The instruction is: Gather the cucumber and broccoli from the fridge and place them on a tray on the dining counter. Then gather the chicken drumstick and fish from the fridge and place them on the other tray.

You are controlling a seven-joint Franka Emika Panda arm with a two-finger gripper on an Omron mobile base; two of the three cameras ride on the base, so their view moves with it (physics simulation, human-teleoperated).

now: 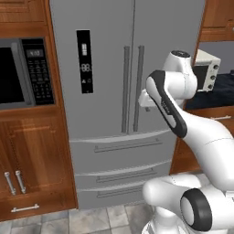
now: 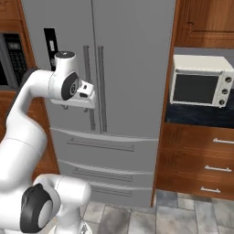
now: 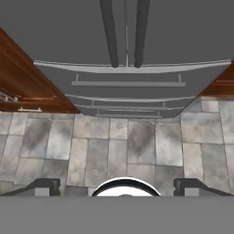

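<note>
The tool [image 3: 117, 187] is wide and holds nothing; in the hand view its two dark tips sit far apart at the lower edge, aimed down at the tile floor [image 3: 114, 146] with the fridge [image 1: 123, 68] across the top of the frame. In the left base view the tool sits mid-right, just in front of the fridge's right door, near the twin bar handles [image 1: 132, 89]. Both doors look shut, so the cucumber, broccoli, drumstick and fish are hidden inside, if there at all. The step in hand appears to be opening the fridge: the tool should level out, square up to one handle, close around the bar, then pull along the door's arc. Beyond, wood cabinets flank the fridge, a microwave [image 1: 23, 73] upper left, a toaster oven [image 2: 201, 80] on a dark desk [image 2: 196, 116] upper right.
</note>
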